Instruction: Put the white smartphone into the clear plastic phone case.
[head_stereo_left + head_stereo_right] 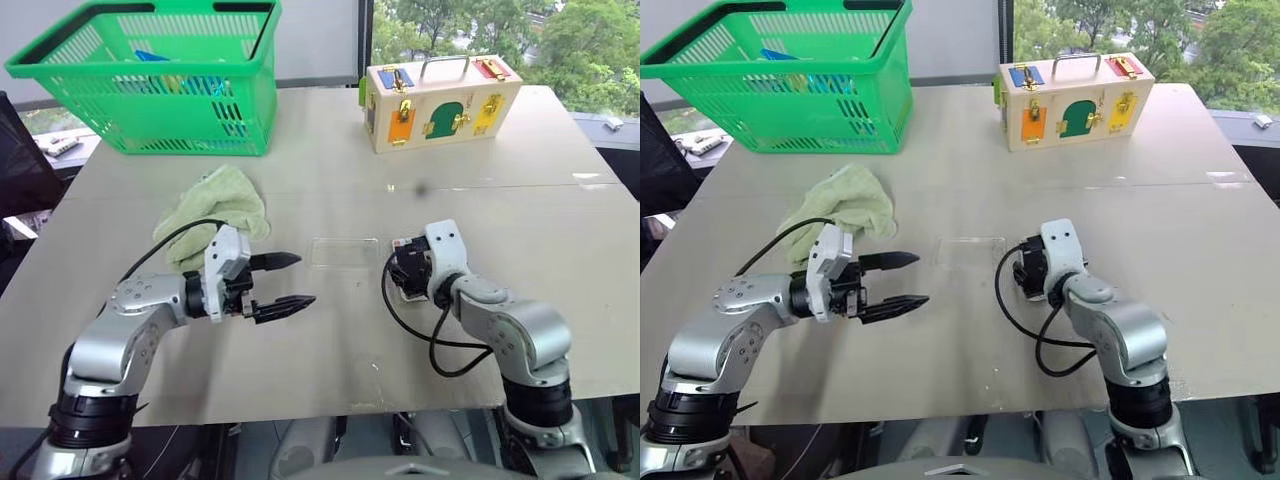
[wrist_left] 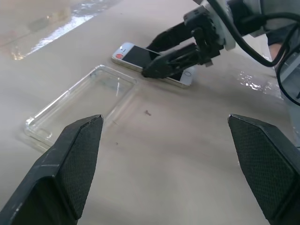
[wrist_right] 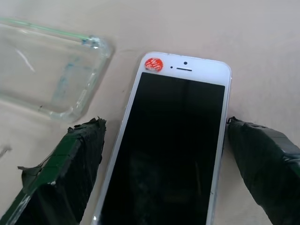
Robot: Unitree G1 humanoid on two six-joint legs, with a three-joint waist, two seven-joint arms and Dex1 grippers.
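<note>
Phone (image 3: 171, 145): lies flat on the table (image 1: 330, 150), screen up, just right of the case; a red sticker (image 3: 153, 64) sits at its far end by the earpiece.
Case (image 1: 344, 252): clear shell, open side up, empty, flat on the table between the 2 grippers and close beside the phone, not touching it.
Right gripper (image 2: 164, 52): tilted down over the phone, its 2 fingers spread wide with 1 on each long side. In the right wrist view the right-hand finger (image 3: 262, 164) looks to be at the phone's edge, while the other finger (image 3: 65, 173) stands a little off it. The phone is not lifted.
Left gripper (image 1: 283, 283): hovers above the table left of the case, pointing across toward it, its 2 fingers spread with nothing between them.
Cloth (image 1: 220, 210): pale green, crumpled, behind the left gripper.
Basket (image 1: 150, 75): green, at the far left of the table, with some blue things inside.
Box (image 1: 440, 100): wooden, with a handle, coloured doors and latches, at the far right of the table.
</note>
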